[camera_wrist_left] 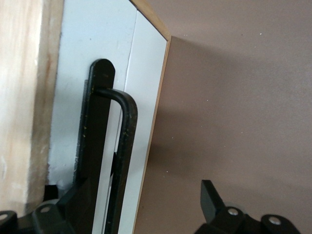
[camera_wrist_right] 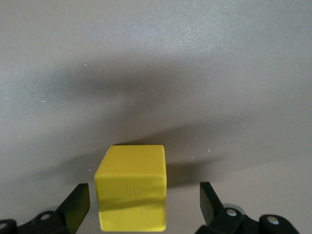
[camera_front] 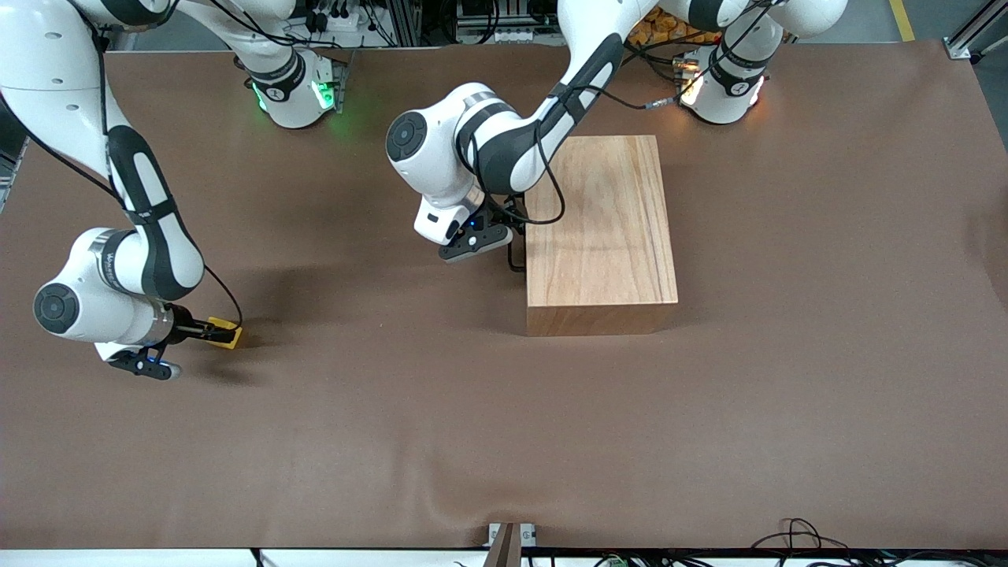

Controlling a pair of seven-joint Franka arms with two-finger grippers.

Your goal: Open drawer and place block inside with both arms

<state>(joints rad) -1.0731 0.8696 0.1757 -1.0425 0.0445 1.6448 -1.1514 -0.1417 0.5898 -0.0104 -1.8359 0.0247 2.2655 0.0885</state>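
Observation:
The wooden cabinet (camera_front: 602, 236) stands mid-table. Its drawer (camera_wrist_left: 146, 97) has a white front that faces the right arm's end and looks pushed in. My left gripper (camera_front: 512, 240) is at that front, open, with the black loop handle (camera_wrist_left: 126, 141) between its fingers (camera_wrist_left: 210, 200) and not clamped. The yellow block (camera_wrist_right: 131, 192) rests on the table near the right arm's end, nearer the front camera than the cabinet (camera_front: 228, 336). My right gripper (camera_wrist_right: 144, 204) is low around it, open, with a gap on each side of the cube (camera_front: 214, 331).
Brown cloth (camera_front: 504, 441) covers the whole table. The arm bases (camera_front: 299, 94) (camera_front: 720, 90) stand along the edge farthest from the front camera. A small bracket (camera_front: 508, 539) and loose cables (camera_front: 795, 535) sit at the nearest edge.

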